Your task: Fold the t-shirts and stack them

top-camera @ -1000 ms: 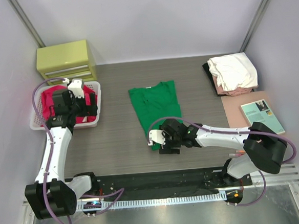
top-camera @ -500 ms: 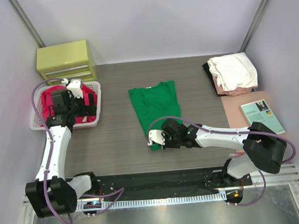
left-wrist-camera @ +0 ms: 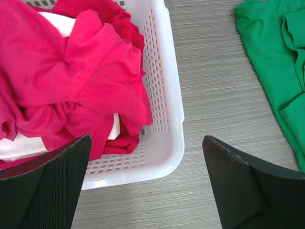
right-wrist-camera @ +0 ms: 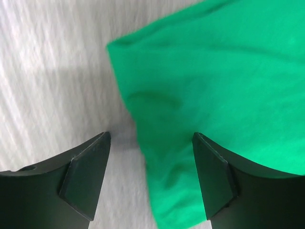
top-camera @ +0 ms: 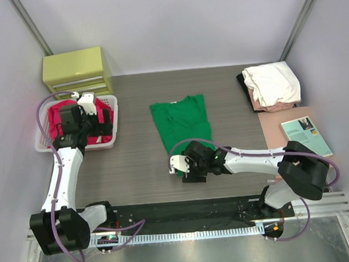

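- A grey wood-grain tabletop [top-camera: 135,164] is seen from above, with two robot arms mounted at its near edge.
- A bright green t-shirt [top-camera: 181,123] lies flat near the middle of the tabletop. Its collar, with a small white neck label [top-camera: 172,103], points to the far wall, and its sides appear folded inward into a long, narrow shape.
- The right gripper [right-wrist-camera: 150,176] reaches in low over the near end of the green t-shirt. Its fingers [right-wrist-camera: 86,176] stand apart and released, pinching nothing. The shirt's near corner lies on the tabletop between them, and this close view is blurred.
- The left gripper [left-wrist-camera: 147,186] hangs above the near right corner of a white slatted plastic basket [left-wrist-camera: 174,119] at the left side of the tabletop. Its fingers [left-wrist-camera: 47,191] are spread wide and hold nothing.
- Crumpled red-magenta t-shirts [left-wrist-camera: 71,71] fill the basket, with bits of white cloth [left-wrist-camera: 52,21] showing among them.
- At the far right sits a small stack of shirts: a white t-shirt [top-camera: 273,82] on top, a pale pink one [top-camera: 269,107] peeking out below it, and a black one [top-camera: 242,81] at the left edge.
- Just nearer than the stack, a teal-covered book [top-camera: 305,135] rests on a pinkish flat board [top-camera: 273,133].
- A yellow-green drawer unit [top-camera: 77,70] stands in the far left corner, just behind the basket.
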`<state>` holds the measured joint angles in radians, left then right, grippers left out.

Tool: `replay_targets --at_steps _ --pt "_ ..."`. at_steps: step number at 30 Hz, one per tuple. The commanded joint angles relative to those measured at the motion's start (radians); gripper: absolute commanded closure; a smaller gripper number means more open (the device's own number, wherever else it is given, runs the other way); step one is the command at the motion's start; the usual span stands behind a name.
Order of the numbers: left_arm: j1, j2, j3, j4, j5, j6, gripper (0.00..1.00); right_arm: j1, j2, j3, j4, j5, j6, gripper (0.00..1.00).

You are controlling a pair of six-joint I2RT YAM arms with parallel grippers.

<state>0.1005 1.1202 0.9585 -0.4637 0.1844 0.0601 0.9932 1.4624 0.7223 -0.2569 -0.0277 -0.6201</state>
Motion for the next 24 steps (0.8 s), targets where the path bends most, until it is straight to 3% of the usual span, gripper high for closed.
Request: replay_targets --at_steps 1,4,9,13,16,20,21,22,24 --pt "0.010 -0.037 0.005 0.027 0.018 -0.002 0.00 0.007 0.088 0.006 0.048 0.023 -0.020 0.25" --pt "0.010 -0.045 0.000 0.025 0.017 0.000 0.00 0.007 0.107 0.006 0.059 0.023 -0.020 0.40" --pt "0.011 -0.046 0.003 0.023 0.018 0.001 0.00 0.007 0.082 0.003 0.051 0.018 -0.010 0.79" --pt "0.011 -0.034 0.011 0.022 0.029 -0.003 0.00 0.007 0.066 -0.004 0.038 0.015 -0.010 0.84" --pt "0.011 -0.025 0.013 0.022 0.032 -0.005 0.00 0.007 0.053 -0.007 0.036 0.018 -0.007 0.99" --pt "0.013 -0.020 0.009 0.020 0.036 -0.005 0.00 0.009 0.055 -0.004 0.035 0.012 -0.006 0.99" --pt "0.011 -0.022 0.009 0.020 0.038 -0.005 0.00 0.009 0.056 -0.003 0.030 0.008 -0.007 0.92" --pt "0.011 -0.022 0.008 0.020 0.038 -0.003 0.00 0.013 0.059 0.008 0.022 0.005 -0.012 0.58" --pt "0.013 -0.022 0.008 0.020 0.038 -0.002 0.00 0.016 0.056 0.009 0.016 0.015 -0.012 0.39"
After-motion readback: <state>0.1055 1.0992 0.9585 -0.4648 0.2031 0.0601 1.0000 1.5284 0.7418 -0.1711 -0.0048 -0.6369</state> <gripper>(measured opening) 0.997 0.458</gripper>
